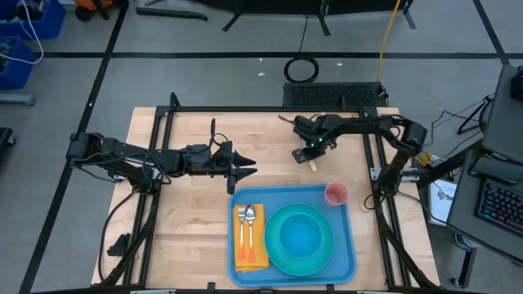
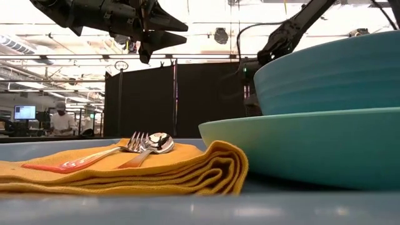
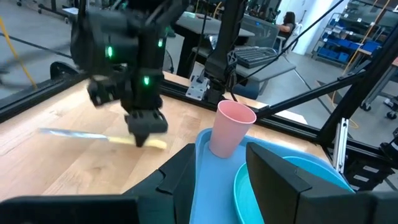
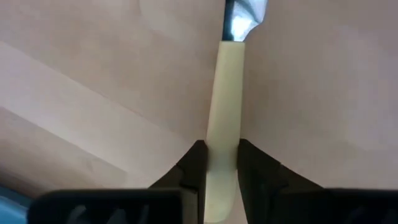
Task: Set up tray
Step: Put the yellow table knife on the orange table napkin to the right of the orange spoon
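Note:
The blue tray point(image 1: 343, 245) lies at the table's near middle. On it are a turquoise plate point(image 1: 278, 249) bearing a bowl point(image 1: 301, 235), a pink cup point(image 1: 336, 193) in the far right corner, and an orange napkin point(image 1: 251, 257) with a fork point(image 2: 134, 144) and spoon point(image 2: 159, 142) on top. Beyond the tray's far edge my right gripper point(image 1: 311, 157) points down, shut on a knife point(image 3: 93, 135) with a pale yellow handle. My left gripper point(image 1: 249, 169) hangs open above the table, left of the tray's far left corner, touching nothing. My right gripper pinches the knife's pale yellow handle point(image 4: 222, 155) between its two fingers, roughly mid-handle. The fingers come from above, point down and lie across the handle. The knife lies about level, blade point(image 3: 65, 132) toward the far edge. Whether it is clear of the wood I cannot tell.
Bare wood stretches left of the tray and along the far side. A black frame rail point(image 1: 270, 109) borders the table's far edge, with side rails at left and right. People sit at desks in the room beyond.

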Robot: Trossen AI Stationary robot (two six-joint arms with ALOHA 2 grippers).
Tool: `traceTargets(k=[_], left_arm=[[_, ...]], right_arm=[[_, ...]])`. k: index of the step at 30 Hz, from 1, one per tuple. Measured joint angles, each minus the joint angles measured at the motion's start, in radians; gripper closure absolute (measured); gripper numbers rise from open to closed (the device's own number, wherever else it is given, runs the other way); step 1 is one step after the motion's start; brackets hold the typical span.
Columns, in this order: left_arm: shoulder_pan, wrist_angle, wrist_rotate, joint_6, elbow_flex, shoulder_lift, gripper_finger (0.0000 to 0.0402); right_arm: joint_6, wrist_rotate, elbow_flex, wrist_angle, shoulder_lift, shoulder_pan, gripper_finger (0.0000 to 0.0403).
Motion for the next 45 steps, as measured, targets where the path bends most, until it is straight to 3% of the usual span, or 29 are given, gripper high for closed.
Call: traceTargets(k=[11,16,23,32,39,45], left_arm=[[0.0,-0.012,0.0,0.002,0.0,0.0,0.0256],[0.0,-0.014,0.0,-0.03,0.0,0.0,0.0256],[-0.026,-0.014,-0.028,-0.024,0.0,0.0,0.0256],[-0.224,-0.011,-0.408,0.201,0.0,0.0,0.0256],[-0.43,0.007,-0.637,0.383,0.0,0.026,0.0256],[-0.532,0.071,-0.852,0.425,0.0,0.075,0.0256]], right_arm=[[0.004,0.088,0.0,0.002,-0.17,0.041,0.035],[-0.01,0.166,0.0,0.056,-0.225,0.134,0.035],[-0.008,0.242,0.001,0.269,-0.264,0.308,0.035],[-0.077,0.395,0.0,0.552,-0.287,0.495,0.035],[-0.153,0.39,0.001,0.849,-0.288,0.587,0.035],[-0.171,0.389,-0.085,1.196,-0.288,0.644,0.035]])
